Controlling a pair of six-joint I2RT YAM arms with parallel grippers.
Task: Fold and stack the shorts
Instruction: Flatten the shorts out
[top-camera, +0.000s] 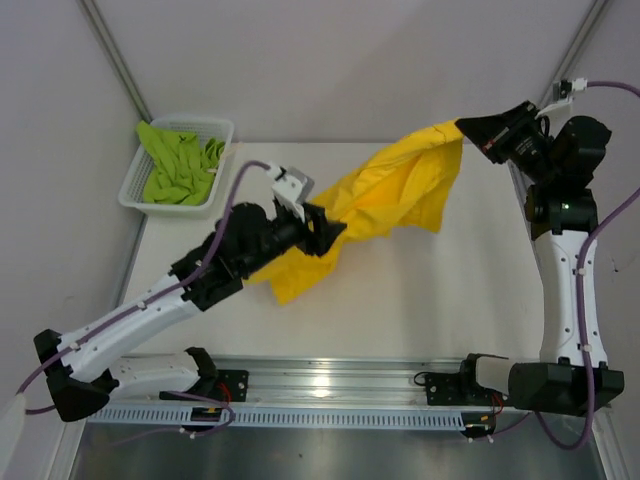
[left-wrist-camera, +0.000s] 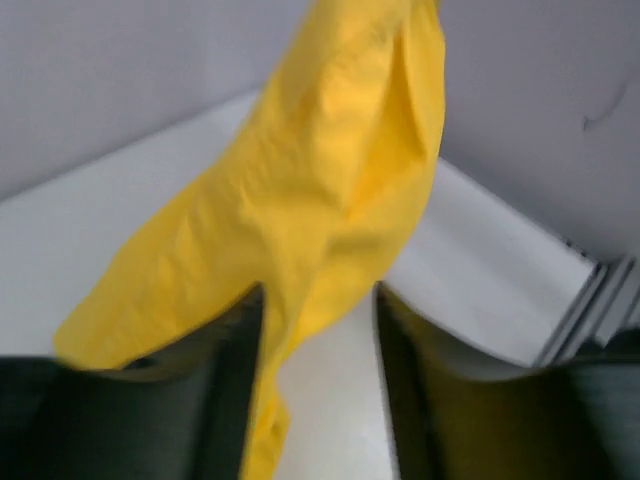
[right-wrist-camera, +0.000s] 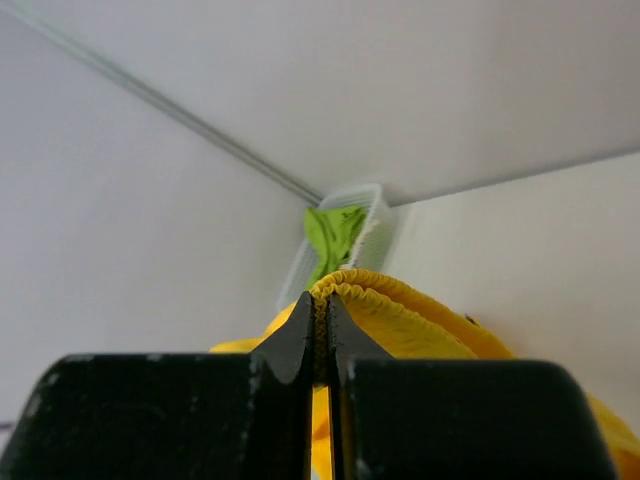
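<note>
- My right end effector (right-wrist-camera: 320, 308) is clamped tight on the gathered waistband of the yellow shorts (top-camera: 395, 190), holding that end up at the far right.
- My left end effector (left-wrist-camera: 320, 300) stands part open, a fold of the yellow cloth hanging loose in the gap.
- The shorts stretch between both arms, sagging toward the white surface (top-camera: 450, 290).
- The green shorts (top-camera: 178, 165) lie in the basket (top-camera: 226, 128) at the far left corner.

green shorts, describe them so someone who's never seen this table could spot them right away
Start at the white table and go to its far left corner, where a white mesh basket sits. The green shorts lie crumpled inside it. They alone are lime green, unlike the yellow shorts stretched across the table's middle.
</note>
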